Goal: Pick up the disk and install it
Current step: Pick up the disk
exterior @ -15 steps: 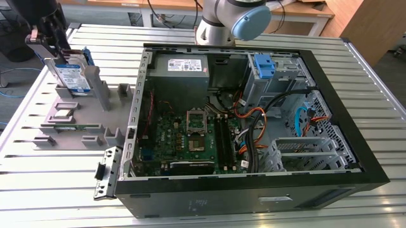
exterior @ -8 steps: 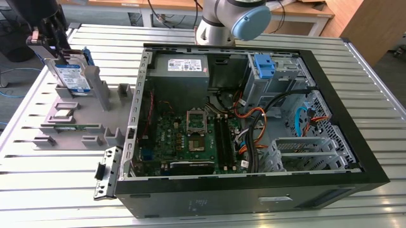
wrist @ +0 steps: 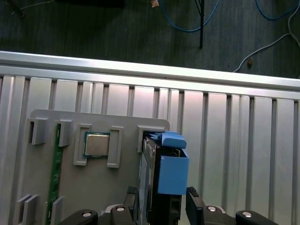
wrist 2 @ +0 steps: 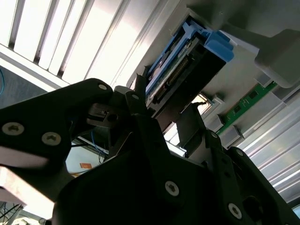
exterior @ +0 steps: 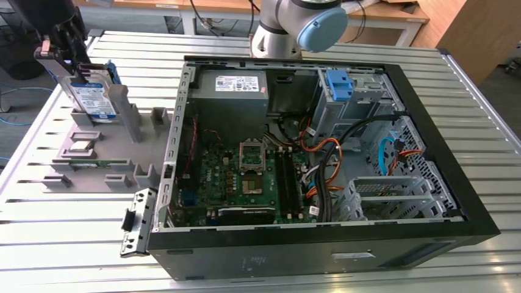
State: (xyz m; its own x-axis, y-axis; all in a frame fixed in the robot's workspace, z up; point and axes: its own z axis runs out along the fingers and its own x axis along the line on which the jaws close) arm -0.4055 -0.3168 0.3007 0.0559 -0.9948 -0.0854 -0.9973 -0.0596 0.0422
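The disk (exterior: 91, 97) stands on edge in a slot of the grey holder (exterior: 97, 177) at the exterior view's left, outside the computer case. It is silver with a white-and-blue label and blue rails. My gripper (exterior: 79, 74) comes down on its upper end. In both wrist views the black fingers (wrist: 193, 199) sit one on each side of the disk (wrist: 171, 173), but my gripper (wrist: 161, 194) is still part open, not yet shut on the disk. The second wrist view shows the disk's connector end (wrist 2: 183, 70) between the fingers of my gripper (wrist 2: 164, 105).
The holder (wrist: 93, 187) also carries a processor chip (wrist: 96, 144) and a green memory stick (wrist: 55, 173). The open computer case (exterior: 326, 241) lies at the exterior view's right, with a blue bracket (exterior: 338, 84) in its drive bay and a grey power supply (exterior: 232, 91). The arm's base (exterior: 297, 24) stands behind it.
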